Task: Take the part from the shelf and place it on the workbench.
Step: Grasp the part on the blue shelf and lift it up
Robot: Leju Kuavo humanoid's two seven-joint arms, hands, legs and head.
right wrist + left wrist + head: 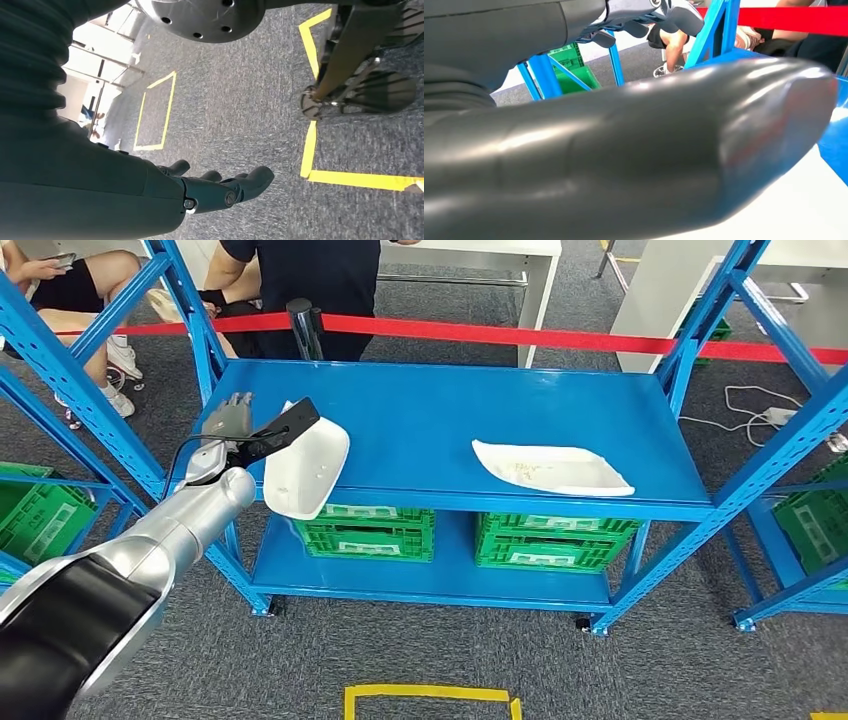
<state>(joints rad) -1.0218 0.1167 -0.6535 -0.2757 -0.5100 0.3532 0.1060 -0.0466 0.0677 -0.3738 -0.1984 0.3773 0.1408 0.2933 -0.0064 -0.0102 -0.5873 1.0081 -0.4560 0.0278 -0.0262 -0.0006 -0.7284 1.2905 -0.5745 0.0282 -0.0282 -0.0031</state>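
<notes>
Left robot hand (pixel 232 425) is open beside white part (pixel 305 472) at blue shelf (pixel 420 420) edge; right robot hand (pixel 220 187) hangs empty, fingers apart.

Right robot hand (pixel 220 187) hangs empty, fingers apart, above grey carpet (pixel 240 100) with yellow tape (pixel 310 150)

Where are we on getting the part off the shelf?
Done: the left hand has reached the white part at the shelf's front edge. In hand: it is open beside that part, which overhangs the edge. Left: gripping it and carrying it to the workbench. The right hand hangs open over the floor.
</notes>
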